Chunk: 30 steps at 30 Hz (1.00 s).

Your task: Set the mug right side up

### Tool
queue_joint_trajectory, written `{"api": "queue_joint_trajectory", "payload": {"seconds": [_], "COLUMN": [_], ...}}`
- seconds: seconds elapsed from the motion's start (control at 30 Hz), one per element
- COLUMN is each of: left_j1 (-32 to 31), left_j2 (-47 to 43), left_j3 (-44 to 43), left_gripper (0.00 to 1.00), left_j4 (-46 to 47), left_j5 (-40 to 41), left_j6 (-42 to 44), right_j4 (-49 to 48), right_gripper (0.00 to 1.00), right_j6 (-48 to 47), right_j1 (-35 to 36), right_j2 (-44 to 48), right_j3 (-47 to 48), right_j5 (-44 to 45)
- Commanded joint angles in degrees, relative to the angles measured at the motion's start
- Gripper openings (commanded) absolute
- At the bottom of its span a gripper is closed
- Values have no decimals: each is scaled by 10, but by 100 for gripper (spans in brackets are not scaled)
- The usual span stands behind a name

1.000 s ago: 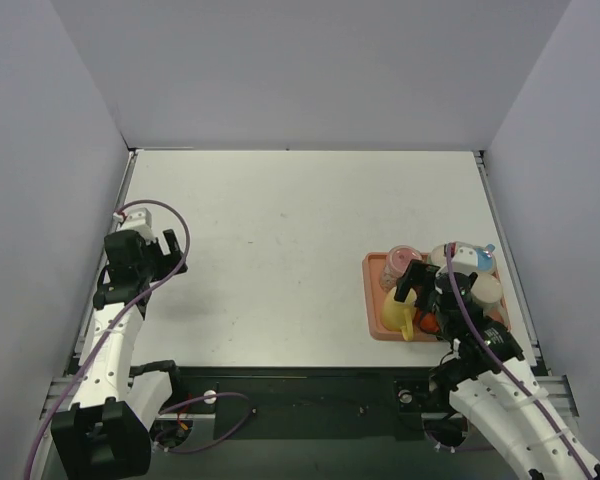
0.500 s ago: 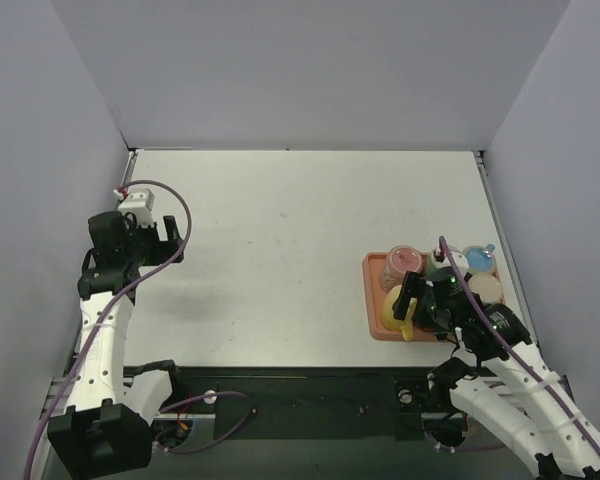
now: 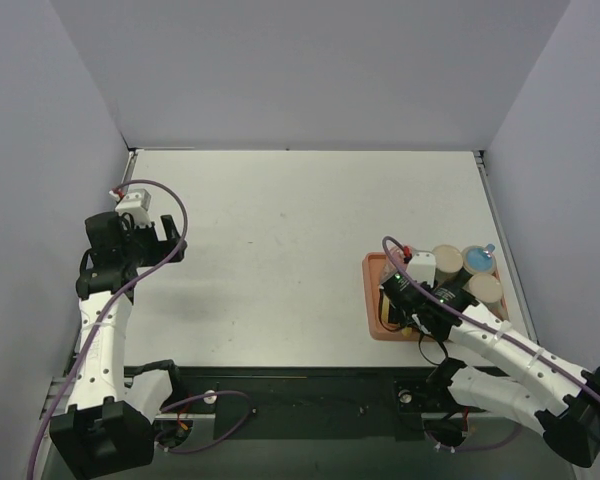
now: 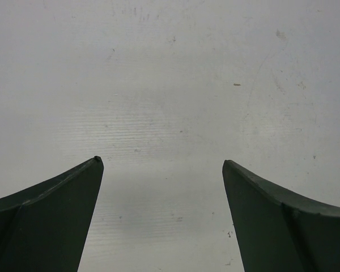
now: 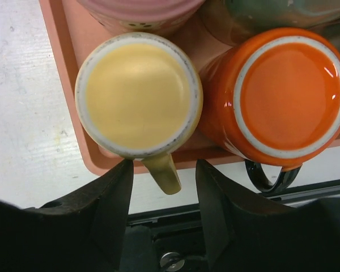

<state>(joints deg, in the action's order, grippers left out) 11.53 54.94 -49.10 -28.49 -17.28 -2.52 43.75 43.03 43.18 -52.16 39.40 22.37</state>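
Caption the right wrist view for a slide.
Closing right gripper straddles the handle of the upside-down yellow mug, beside an upside-down orange mug on the tray.

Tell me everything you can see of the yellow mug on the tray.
The yellow mug looks glazed ceramic, with a pale ring around its flat base. It stands upside down in a corner of the pink tray, apparently touching the orange mug. Its handle juts over the tray's edge, between the closing right pincer fingers.

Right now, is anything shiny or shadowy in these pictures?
Right wrist view: sharp, with small white glints on the orange mug. Left wrist view: a soft shadow dims the table under the left end effector. Top view: even light, no glare.
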Motion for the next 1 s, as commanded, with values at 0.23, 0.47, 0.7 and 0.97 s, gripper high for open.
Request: {"api": "queue_joint_trajectory", "payload": {"seconds": [0.23, 0.47, 0.7, 0.97], "left_j1": [10, 10, 10, 10], "left_j2": [-12, -10, -12, -10], "left_j3": [-6, -5, 1, 3], "left_gripper": [98, 98, 98, 98], "left_j4": [32, 46, 58, 61], "left_j5": [-42, -60, -58, -61], "left_j6": [-20, -29, -30, -34], "right_j4": [-71, -75, -166, -178], "right_gripper": [35, 29, 30, 25], "right_j6": [0, 2, -46, -16], "right_j1": [2, 2, 30, 31], "right_j2": [25, -3, 17, -16], "right_j3": [-74, -65, -79, -104], "right_j5": [15, 35, -12, 42]}}
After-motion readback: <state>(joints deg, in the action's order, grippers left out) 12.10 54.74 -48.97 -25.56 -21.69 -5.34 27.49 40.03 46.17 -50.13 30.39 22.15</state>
